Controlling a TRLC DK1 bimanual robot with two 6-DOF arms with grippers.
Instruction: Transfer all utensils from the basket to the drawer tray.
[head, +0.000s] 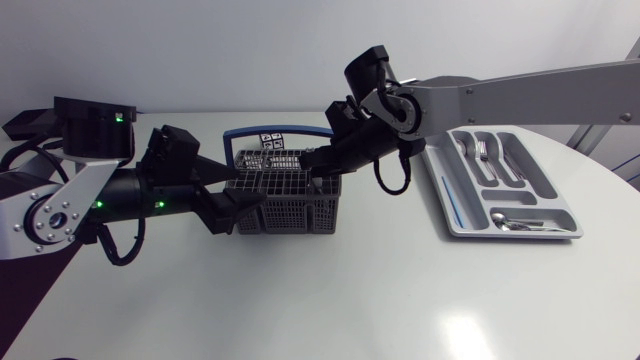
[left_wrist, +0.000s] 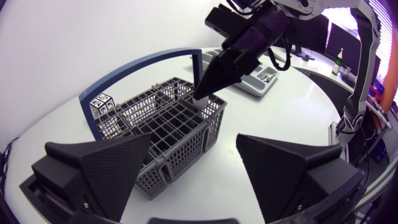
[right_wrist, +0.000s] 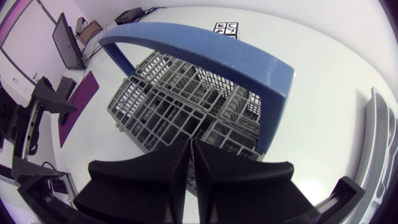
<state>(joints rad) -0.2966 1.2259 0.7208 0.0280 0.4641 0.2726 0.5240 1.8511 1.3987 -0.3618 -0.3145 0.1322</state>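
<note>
Two grippers work at the basket (head: 290, 208), which stands on the table well apart from the drawer tray (head: 436, 185); the tray lies off to the side where my right arm comes in. Several utensils already lie in the tray's compartments, among them forks (head: 486, 155) at the end farther from me and a spoon (head: 510, 222) at the nearer end.

The left gripper (head: 245, 195) sits at the basket's end farthest from the tray. Its jaws are spread wide and hold nothing, and from its own wrist the basket's grey wall (left_wrist: 180, 155) lies just ahead between the two fingers. I judge it is placed there to brace the basket so it does not lift or slide.

The right gripper (head: 318, 165) points steeply down into the basket at the end nearest the tray, just beside the foot of the blue handle (right_wrist: 205, 56). Its jaws are drawn almost together, with only a thin slit between them. The left wrist view shows a pale utensil (left_wrist: 199, 101) pinched at its tips, standing upright in a cell. What kind of utensil it is I cannot tell. A tagged cube (head: 272, 143) stands just behind the basket.
</note>
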